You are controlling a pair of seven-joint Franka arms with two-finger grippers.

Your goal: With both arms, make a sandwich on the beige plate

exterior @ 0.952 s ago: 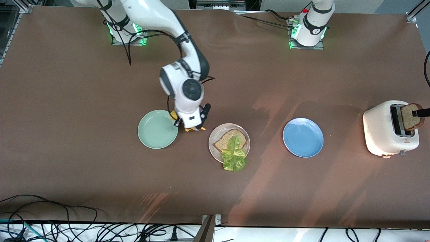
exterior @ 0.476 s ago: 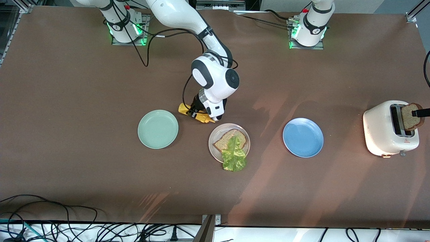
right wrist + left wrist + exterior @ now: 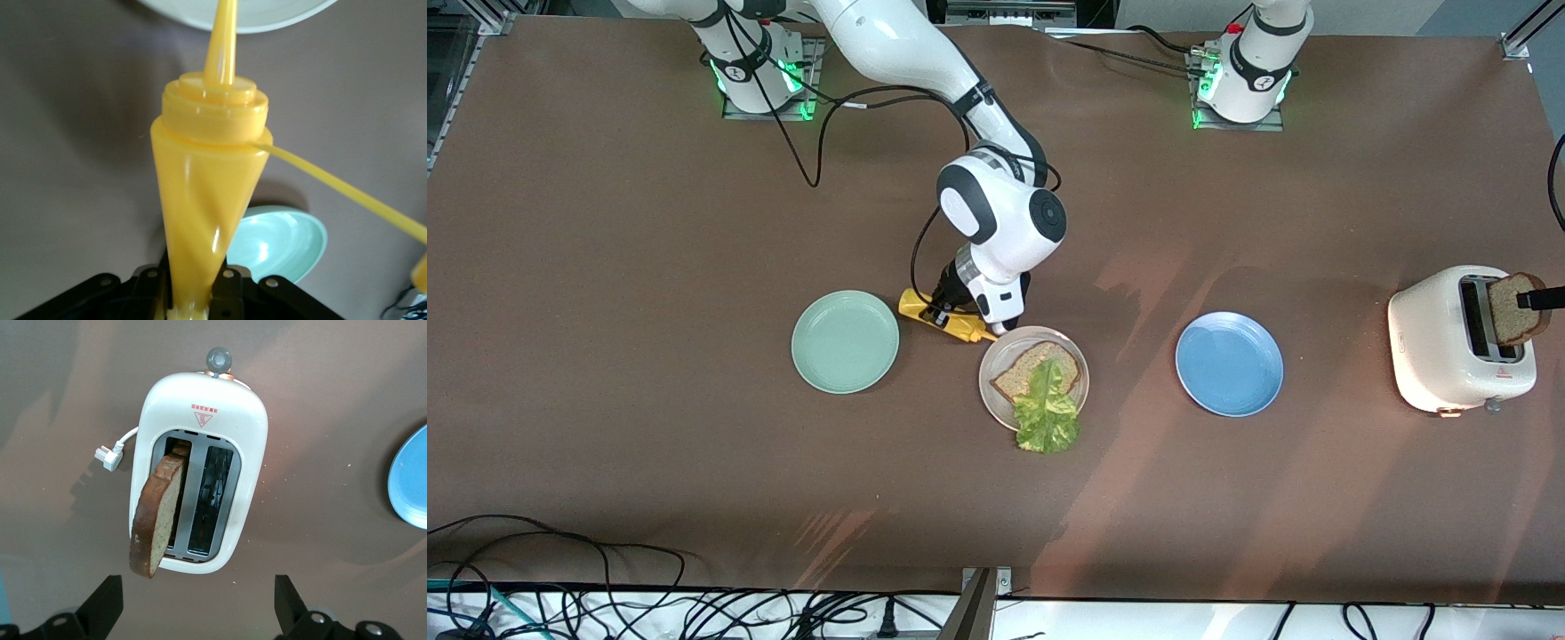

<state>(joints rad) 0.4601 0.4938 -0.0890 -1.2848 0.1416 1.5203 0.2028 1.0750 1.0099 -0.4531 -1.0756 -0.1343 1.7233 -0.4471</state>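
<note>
Since the earlier frame the right arm had swung from beside the mint-green plate (image 3: pixel 845 341) toward the beige plate (image 3: pixel 991 391).

Front view: right pincer (image 3: pixel 953 317) clenched on a yellow squeeze bottle (image 3: pixel 944 315), lying near-level, nozzle aimed at the plate rim just past it. Bottom toast (image 3: pixel 1037 366) and lettuce (image 3: pixel 1047 411) sat on that plate.

Left wrist view: left pincer (image 3: pixel 197 608) released, hovering over the toaster (image 3: pixel 200 491); second toast slice (image 3: pixel 156 517) directly below.

Right wrist view: bottle's long axis ran straight out from the pincer.
</note>
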